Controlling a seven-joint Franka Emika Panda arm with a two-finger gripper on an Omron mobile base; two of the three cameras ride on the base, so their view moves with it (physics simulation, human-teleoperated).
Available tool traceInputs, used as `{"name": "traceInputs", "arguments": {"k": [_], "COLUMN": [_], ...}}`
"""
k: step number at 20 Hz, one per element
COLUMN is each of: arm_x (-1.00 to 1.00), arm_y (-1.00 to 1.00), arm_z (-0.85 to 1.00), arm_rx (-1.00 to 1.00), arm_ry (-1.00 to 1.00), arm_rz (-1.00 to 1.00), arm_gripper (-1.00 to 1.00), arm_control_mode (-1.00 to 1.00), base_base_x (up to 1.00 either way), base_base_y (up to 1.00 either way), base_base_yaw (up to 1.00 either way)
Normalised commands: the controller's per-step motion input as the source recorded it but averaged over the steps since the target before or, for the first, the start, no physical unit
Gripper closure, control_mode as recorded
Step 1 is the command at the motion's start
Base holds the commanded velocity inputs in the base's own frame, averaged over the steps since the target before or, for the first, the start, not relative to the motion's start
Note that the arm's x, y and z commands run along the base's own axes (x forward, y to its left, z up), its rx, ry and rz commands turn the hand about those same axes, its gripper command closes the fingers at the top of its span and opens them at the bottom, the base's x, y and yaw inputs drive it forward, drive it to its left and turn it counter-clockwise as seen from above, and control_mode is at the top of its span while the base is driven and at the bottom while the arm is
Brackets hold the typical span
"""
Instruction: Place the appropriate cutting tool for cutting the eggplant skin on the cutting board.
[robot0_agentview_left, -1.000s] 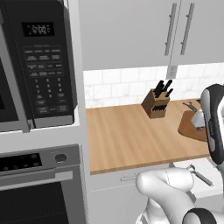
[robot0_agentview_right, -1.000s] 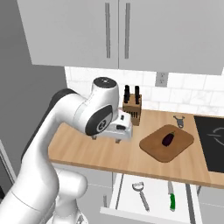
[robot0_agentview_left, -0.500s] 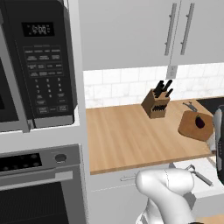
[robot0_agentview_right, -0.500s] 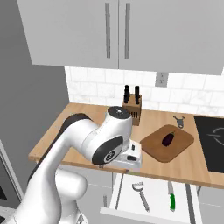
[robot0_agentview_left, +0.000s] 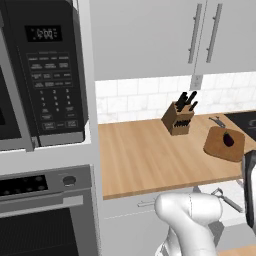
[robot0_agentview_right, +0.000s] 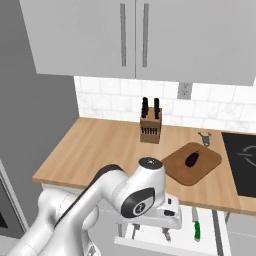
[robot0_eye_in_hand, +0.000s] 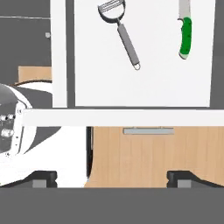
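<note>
Gripper (robot0_eye_in_hand: 111, 177) hanging over open drawer (robot0_eye_in_hand: 144, 83) w/ jaws wide, empty; peeler (robot0_eye_in_hand: 120, 30) lying in drawer beside green knife (robot0_eye_in_hand: 185, 33); aim for peeler handle; eggplant (robot0_agentview_right: 192, 159) on cutting board (robot0_agentview_right: 176, 165).

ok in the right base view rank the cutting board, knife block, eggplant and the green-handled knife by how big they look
1. cutting board, clearly the largest.
2. knife block.
3 and 4. green-handled knife in the open drawer and eggplant on the board look alike; the knife sits nearer the camera, so I won't rank them.
</note>
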Motion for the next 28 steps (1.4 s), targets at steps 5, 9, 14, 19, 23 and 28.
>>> {"name": "traceInputs", "arguments": {"k": [5, 9, 14, 19, 23, 28], "arm_x": [0.38, 0.45, 0.36, 0.32, 0.16, 0.0], "arm_y": [-0.43, -0.1, 0.0, 0.0, -0.06, -0.13], "arm_z": [-0.48, -0.5, -0.79, -0.68, -0.34, -0.38], "arm_rx": [-0.06, -0.03, 0.0, 0.0, 0.0, 0.0], "arm_ry": [0.19, 0.07, 0.02, 0.0, 0.01, 0.02], "arm_rz": [0.0, 0.0, 0.0, 0.0, 0.0, 0.0], "arm_gripper": [-1.0, -1.0, -1.0, -1.0, -1.0, -1.0], "arm_control_mode": [-1.0, -1.0, -1.0, -1.0, -1.0, -1.0], "base_base_x": [0.0, 0.0, 0.0, 0.0, 0.0, 0.0], "base_base_y": [0.0, 0.0, 0.0, 0.0, 0.0, 0.0], "base_base_yaw": [0.0, 0.0, 0.0, 0.0, 0.0, 0.0]}}
